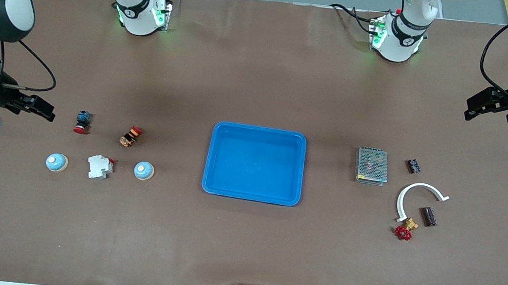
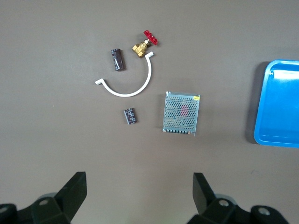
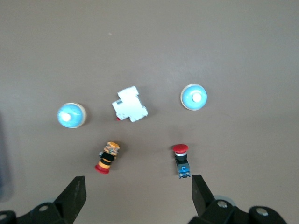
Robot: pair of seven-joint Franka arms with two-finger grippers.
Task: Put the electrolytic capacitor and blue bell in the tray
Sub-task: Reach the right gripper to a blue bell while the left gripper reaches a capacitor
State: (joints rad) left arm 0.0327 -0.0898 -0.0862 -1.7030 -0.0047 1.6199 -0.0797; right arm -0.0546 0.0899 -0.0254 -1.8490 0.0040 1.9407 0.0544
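The right gripper (image 1: 40,107) hangs with its jaws spread and nothing between them, up in the air at the right arm's end of the table, where that arm is on the move. Below it lie a blue-bodied push button with a red cap (image 1: 82,122) and an orange-and-black button (image 1: 130,136); nearer the front camera sit a blue bell (image 1: 56,162), a white breaker block (image 1: 99,166) and a second blue bell (image 1: 143,170), in a row. The blue tray (image 1: 214,157) rests mid-table with nothing in it. Toward the left arm's end come a grey mesh box (image 1: 371,165), then a small dark component (image 1: 413,166), possibly a second capacitor. Nearer the camera are a white curved clip (image 1: 413,188), a brass valve with a red handwheel (image 1: 405,229), and just beside it the dark cylindrical electrolytic capacitor (image 1: 428,216). The left gripper (image 1: 484,105) hovers with jaws apart and unladen, at that end of the table, waiting.
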